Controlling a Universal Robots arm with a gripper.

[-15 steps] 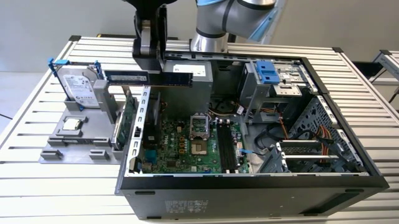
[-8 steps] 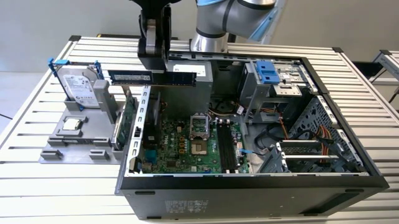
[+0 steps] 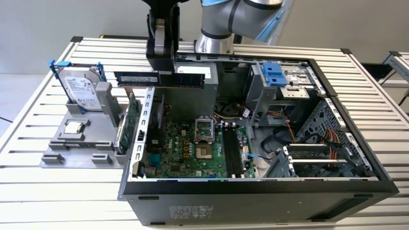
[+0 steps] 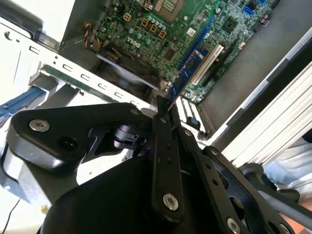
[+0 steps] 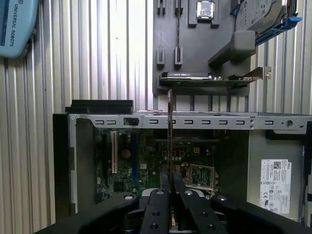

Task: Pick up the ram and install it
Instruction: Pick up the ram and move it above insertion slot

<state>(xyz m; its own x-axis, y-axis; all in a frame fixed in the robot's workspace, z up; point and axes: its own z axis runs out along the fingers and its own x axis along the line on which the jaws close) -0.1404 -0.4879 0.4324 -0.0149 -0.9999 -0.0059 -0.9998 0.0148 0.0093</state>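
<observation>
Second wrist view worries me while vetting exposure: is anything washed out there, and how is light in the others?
Second wrist view: the table glares white, the ram in the gripper reads fine. Exterior view: even light. First wrist view: motherboard dim inside the case.

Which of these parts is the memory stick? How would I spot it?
Start at the open computer case on the slatted table. Above its left edge, the black hand grips the ram: a long, thin dark-blue stick held level, far narrower than the green card standing in the grey holder.

The hand (image 5: 170,182) grips the ram (image 5: 169,131) edge-on; motherboard (image 5: 146,163) beneath.
</observation>
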